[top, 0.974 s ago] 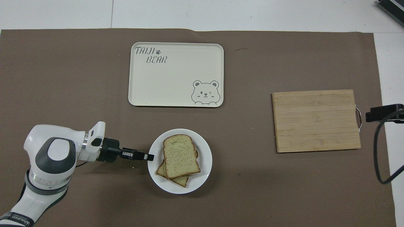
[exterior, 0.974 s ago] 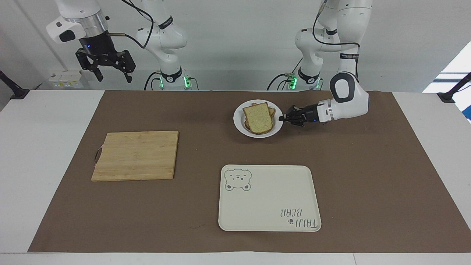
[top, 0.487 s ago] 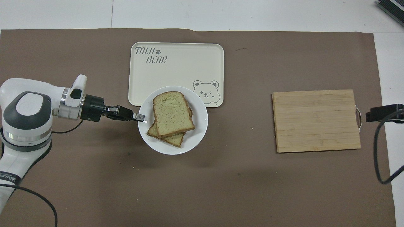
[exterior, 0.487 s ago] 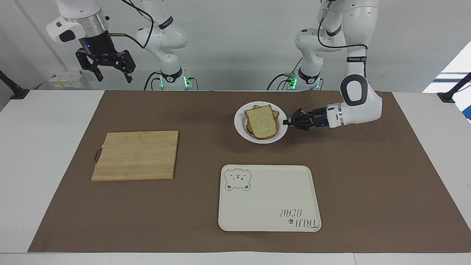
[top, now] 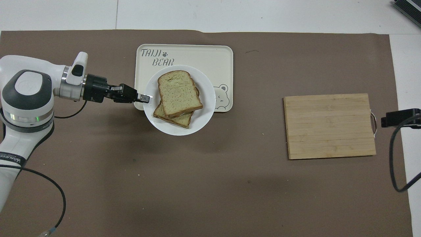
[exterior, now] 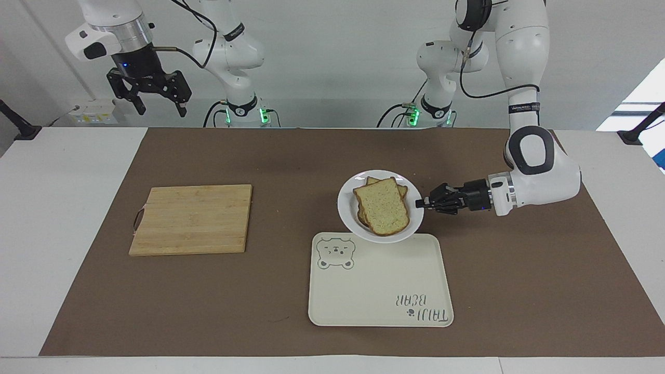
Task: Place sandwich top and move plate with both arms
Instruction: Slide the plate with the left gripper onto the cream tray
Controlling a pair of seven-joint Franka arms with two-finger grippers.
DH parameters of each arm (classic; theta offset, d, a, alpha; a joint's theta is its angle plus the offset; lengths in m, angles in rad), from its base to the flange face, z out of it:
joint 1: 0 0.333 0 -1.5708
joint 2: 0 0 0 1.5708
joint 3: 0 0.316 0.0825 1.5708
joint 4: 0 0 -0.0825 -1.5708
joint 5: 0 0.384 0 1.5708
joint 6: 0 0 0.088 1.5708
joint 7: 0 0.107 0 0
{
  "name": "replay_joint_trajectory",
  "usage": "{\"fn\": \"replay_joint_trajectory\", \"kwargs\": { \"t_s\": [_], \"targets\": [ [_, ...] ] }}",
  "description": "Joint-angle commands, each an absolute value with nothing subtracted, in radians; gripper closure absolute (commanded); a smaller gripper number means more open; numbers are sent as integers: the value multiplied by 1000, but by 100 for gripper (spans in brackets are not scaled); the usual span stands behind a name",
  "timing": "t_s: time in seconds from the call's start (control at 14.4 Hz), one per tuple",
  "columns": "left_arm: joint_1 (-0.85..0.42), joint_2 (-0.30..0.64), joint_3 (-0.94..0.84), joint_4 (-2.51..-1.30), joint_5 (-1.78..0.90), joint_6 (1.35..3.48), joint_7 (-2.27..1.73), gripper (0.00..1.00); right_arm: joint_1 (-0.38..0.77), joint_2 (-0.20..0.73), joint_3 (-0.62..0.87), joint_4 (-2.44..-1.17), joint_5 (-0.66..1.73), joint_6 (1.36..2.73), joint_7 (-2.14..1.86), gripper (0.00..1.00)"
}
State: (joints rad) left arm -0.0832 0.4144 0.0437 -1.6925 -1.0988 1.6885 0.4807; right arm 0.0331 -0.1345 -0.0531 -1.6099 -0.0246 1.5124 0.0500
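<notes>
Plate [exterior: 347,208] gripped by left pincer [exterior: 420,203] over "TAIJI BEAR" tray [exterior: 374,291].

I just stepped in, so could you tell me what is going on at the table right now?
The left end effector is shut on the rim of the plate and holds it in the air over the edge of the cream tray that lies nearest the robots. The sandwich top already lies on the slices on the plate. The right end effector waits open, raised above its own end of the table. The cutting board lies bare.

Tray [top: 210,54] – "TAIJI BEAR"; left arm [top: 10,159] – "WANEED" (partly legible).
</notes>
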Motion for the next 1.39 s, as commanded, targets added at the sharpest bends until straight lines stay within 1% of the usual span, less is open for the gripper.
{"fn": "replay_joint_trajectory", "kwargs": {
  "t_s": [0.0, 0.21, 0.35, 0.49, 0.7, 0.83, 0.97, 1.11, 1.25, 1.32],
  "targets": [
    [-55, 537, 31, -1544, -1107, 1609, 454, 100, 23, -137, -51, -1606, -17, 1502, 23, 0],
    [-52, 612, 29, -1444, -1108, 1603, 442, 100, 23, -137, -51, -1606, -17, 1502, 23, 0],
    [-46, 646, 28, -1411, -1106, 1605, 442, 100, 23, -137, -51, -1606, -17, 1502, 23, 0],
    [-43, 699, 29, -1355, -1104, 1603, 442, 100, 23, -137, -51, -1606, -17, 1502, 23, 0],
    [-37, 733, 29, -1330, -1101, 1624, 445, 100, 23, -137, -51, -1606, -17, 1502, 23, 0],
    [-37, 762, 29, -1287, -1101, 1635, 445, 100, 23, -137, -51, -1606, -17, 1502, 23, 0],
    [-34, 805, 17, -1263, -1100, 1635, 446, 100, 23, -137, -51, -1606, -17, 1502, 23, 0],
    [-31, 868, 2, -1194, -1098, 1638, 446, 100, 23, -137, -51, -1606, -17, 1502, 23, 0],
    [-29, 925, -8, -1157, -1100, 1640, 448, 100, 23, -137, -51, -1606, -17, 1502, 23, 0],
    [-23, 936, -12, -1141, -1098, 1640, 451, 100, 23, -137, -51, -1606, -17, 1502, 23, 0]
  ]
}}
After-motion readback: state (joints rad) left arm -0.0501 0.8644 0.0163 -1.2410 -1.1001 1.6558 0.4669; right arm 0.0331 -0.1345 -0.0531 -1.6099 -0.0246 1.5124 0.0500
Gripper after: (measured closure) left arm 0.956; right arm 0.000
